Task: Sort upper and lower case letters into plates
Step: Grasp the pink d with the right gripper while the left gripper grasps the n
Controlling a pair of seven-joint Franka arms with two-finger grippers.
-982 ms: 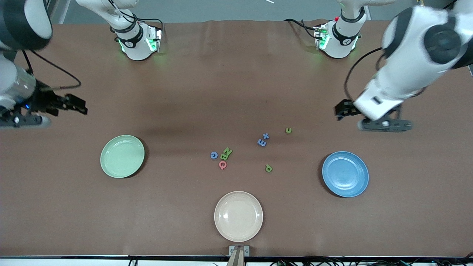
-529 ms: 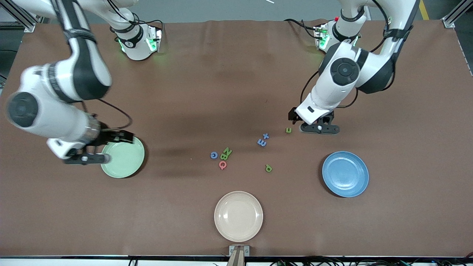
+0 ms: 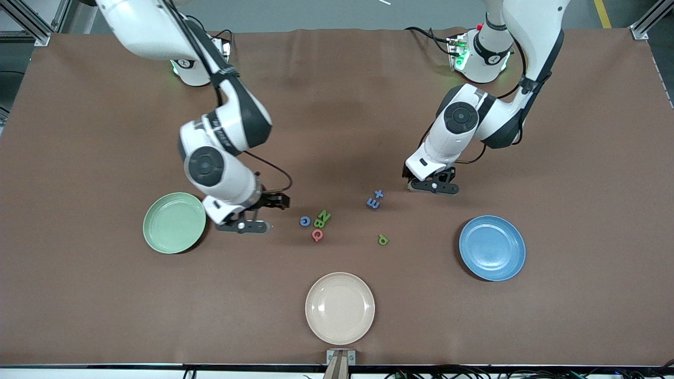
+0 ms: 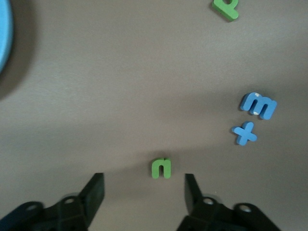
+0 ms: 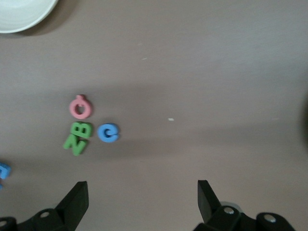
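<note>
Your left gripper [image 4: 142, 185] hangs wide open over the green n [image 4: 160, 168], above the brown table [image 3: 337, 131]. Right gripper [image 5: 142, 199] is wide open too, between the mint green plate [image 3: 174, 222] and the blue G [image 3: 305, 221]. Blue plate [image 3: 492, 247] sits toward the left arm's end.

— Where do the three plates sit on the bench [image 3: 337, 105]?

— One plate [image 3: 174, 222] lies toward the right arm's end, another [image 3: 492, 248] toward the left arm's end, the third [image 3: 340, 308] between them, nearest the front camera.

— And the letters [image 3: 317, 223]?

— Scattered between the two end plates, farther from the camera than the third.
</note>
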